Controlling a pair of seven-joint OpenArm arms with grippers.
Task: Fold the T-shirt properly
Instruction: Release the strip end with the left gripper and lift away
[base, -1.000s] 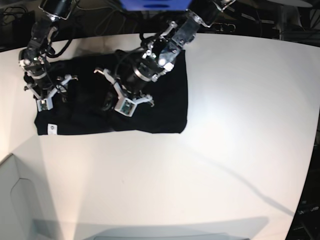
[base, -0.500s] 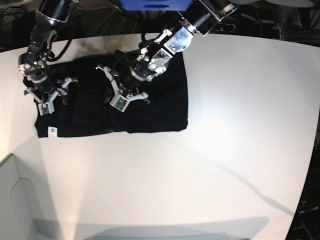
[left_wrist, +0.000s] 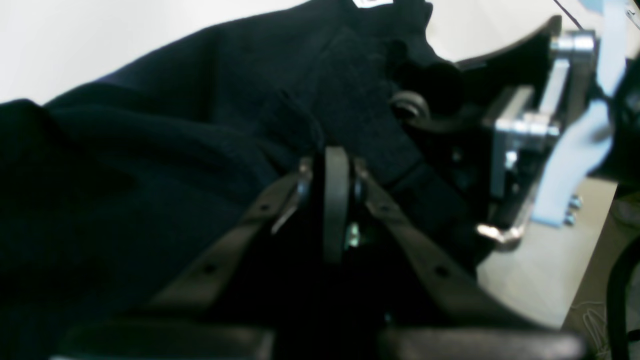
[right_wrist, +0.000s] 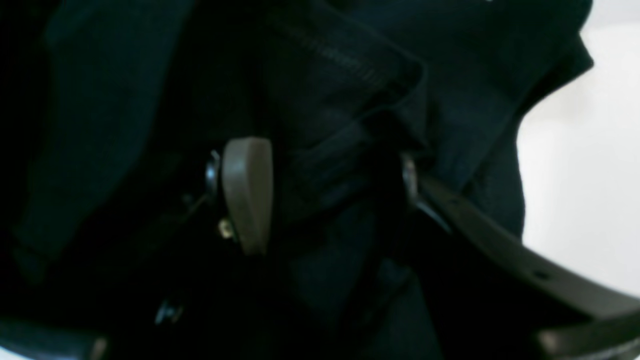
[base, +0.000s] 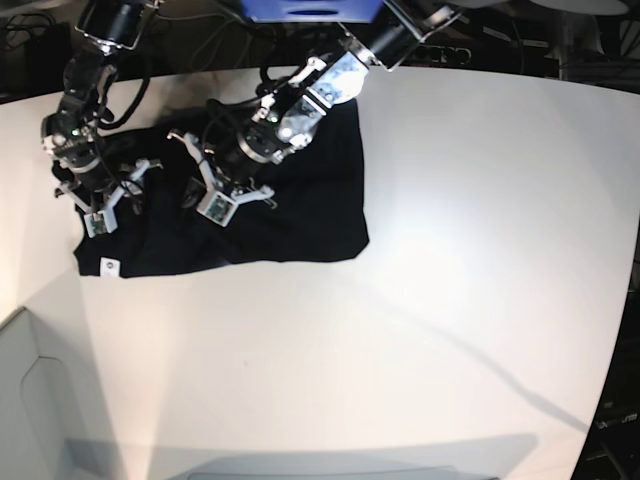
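The black T-shirt (base: 300, 215) lies as a rough rectangle at the back left of the white table (base: 450, 300), with a small white tag (base: 107, 265) at its front left corner. My left gripper (base: 215, 200) is over the shirt's middle; in the left wrist view it (left_wrist: 336, 165) is shut on a fold of the T-shirt (left_wrist: 150, 150). My right gripper (base: 98, 205) is at the shirt's left edge. In the right wrist view it (right_wrist: 330, 185) is open, with bunched T-shirt fabric (right_wrist: 350, 75) between its fingers. No orange label shows.
A pale grey bin (base: 30, 400) stands at the front left corner. Cables and dark equipment (base: 200, 30) run behind the table's back edge. The right arm's metal gripper body (left_wrist: 525, 135) shows at the right of the left wrist view.
My left gripper has moved left and back across the shirt, and the shirt's right edge has shifted left with it. My right gripper has shifted slightly forward and right.
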